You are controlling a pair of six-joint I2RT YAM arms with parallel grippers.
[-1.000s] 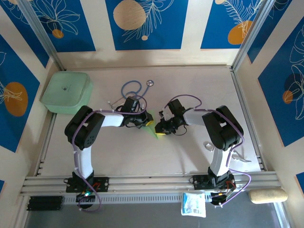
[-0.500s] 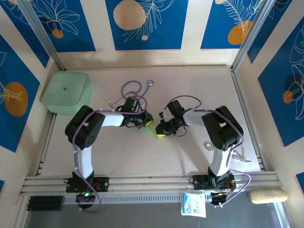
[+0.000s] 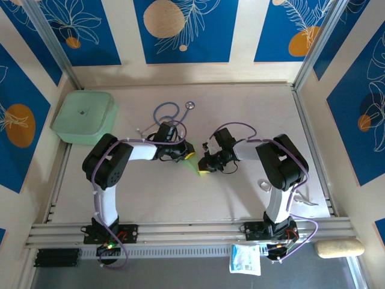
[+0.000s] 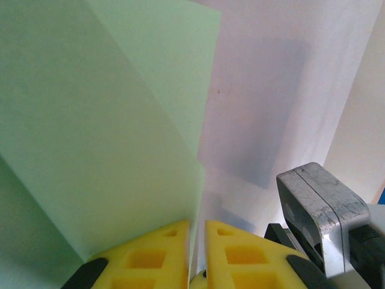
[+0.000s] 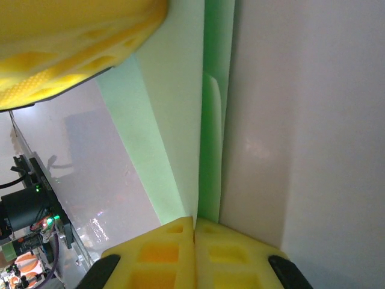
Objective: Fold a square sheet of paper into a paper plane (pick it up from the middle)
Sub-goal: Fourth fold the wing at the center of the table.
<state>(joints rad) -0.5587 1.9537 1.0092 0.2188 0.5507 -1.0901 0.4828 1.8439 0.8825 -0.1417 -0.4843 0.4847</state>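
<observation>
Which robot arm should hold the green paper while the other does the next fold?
Probably the right. The right gripper has its fingers pressed tight on the paper; the left gripper pinches it too, but with a thin slit showing.

Bright, even light with soft shadows; the paper (image 4: 90,120) close-up is blurred.

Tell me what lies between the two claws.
The folded green paper spans the gap between the left claw and the right claw in the top view; each wrist view shows its claw pinching it.
</observation>
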